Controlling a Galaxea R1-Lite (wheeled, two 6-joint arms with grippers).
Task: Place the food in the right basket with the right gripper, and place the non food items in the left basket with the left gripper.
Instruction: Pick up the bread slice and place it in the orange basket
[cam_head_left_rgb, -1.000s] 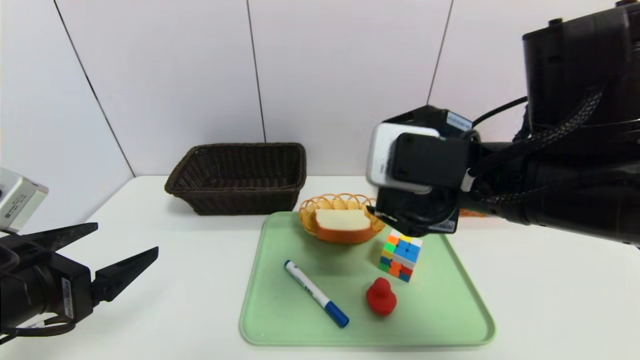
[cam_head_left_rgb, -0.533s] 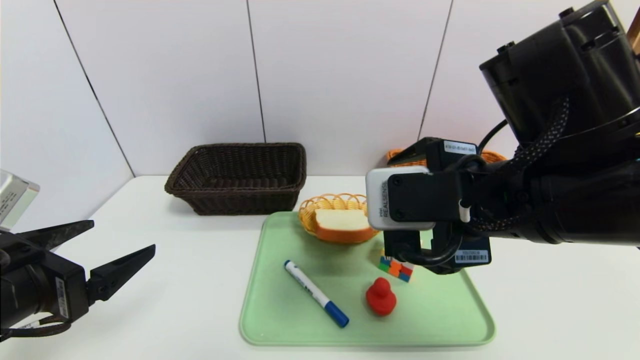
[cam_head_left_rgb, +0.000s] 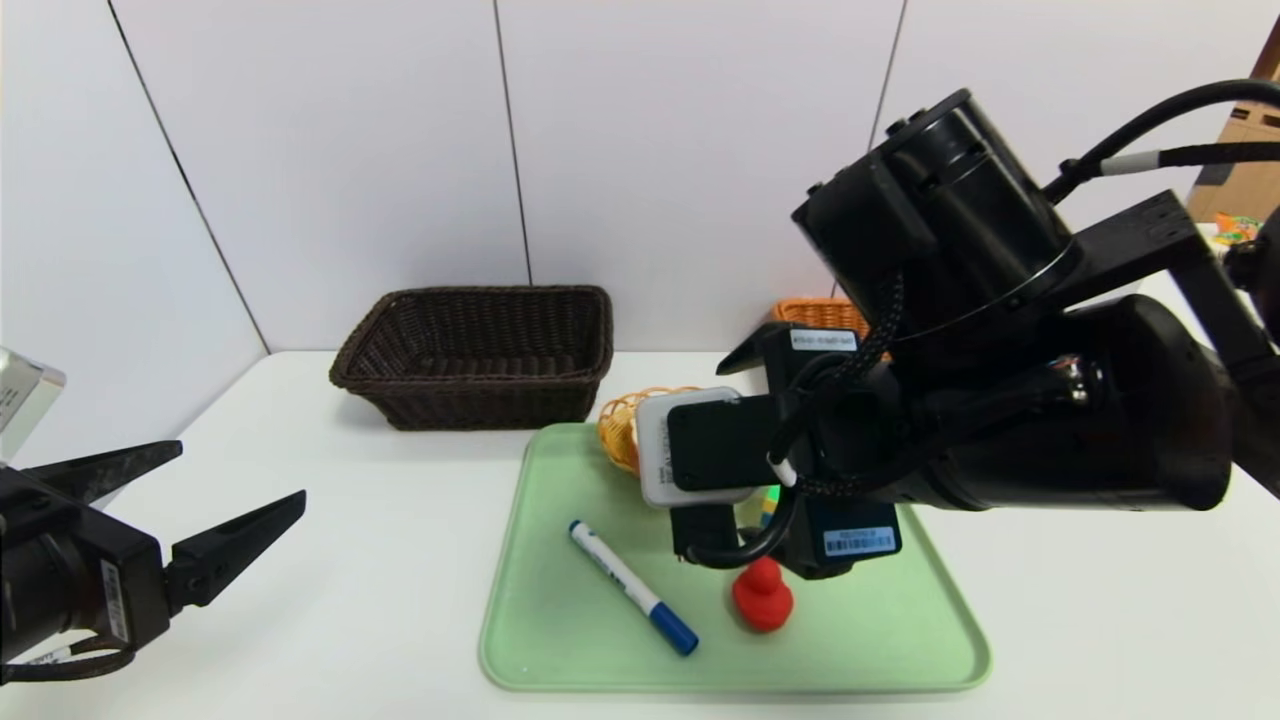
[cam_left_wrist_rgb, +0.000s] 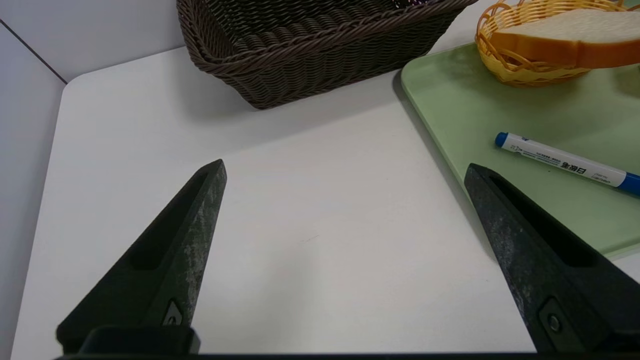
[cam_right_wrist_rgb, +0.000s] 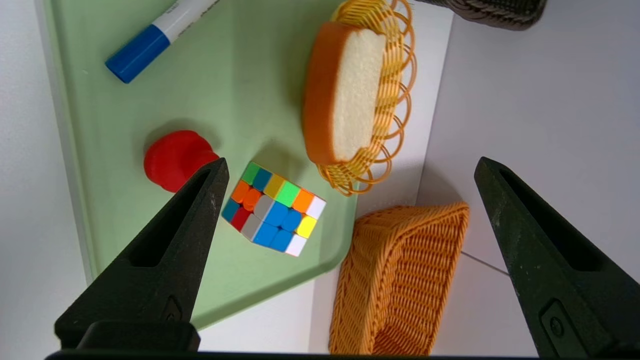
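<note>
The toy bread slice (cam_right_wrist_rgb: 345, 95) lay on its side in the small round yellow basket (cam_right_wrist_rgb: 395, 125) at the far edge of the green tray (cam_right_wrist_rgb: 240, 60), its white face up and orange-brown crust around it. Judged light and probably soft foam, so likely to give under pressure; best taken across the crust, on the two long edges, with a gentle pinch.

Right gripper (cam_right_wrist_rgb: 350, 165) hung above the tray, jaws spread wide, holding nothing, touching nothing; the puzzle cube (cam_right_wrist_rgb: 272, 210) and red duck (cam_right_wrist_rgb: 175, 157) sat below it.

Orange wicker basket (cam_right_wrist_rgb: 400, 280) stood just off the tray.

Left gripper (cam_left_wrist_rgb: 345, 170) waited over bare table (cam_left_wrist_rgb: 310, 210), jaws wide, empty, near the dark brown basket (cam_left_wrist_rgb: 300, 55) and the marker (cam_left_wrist_rgb: 565, 160).
</note>
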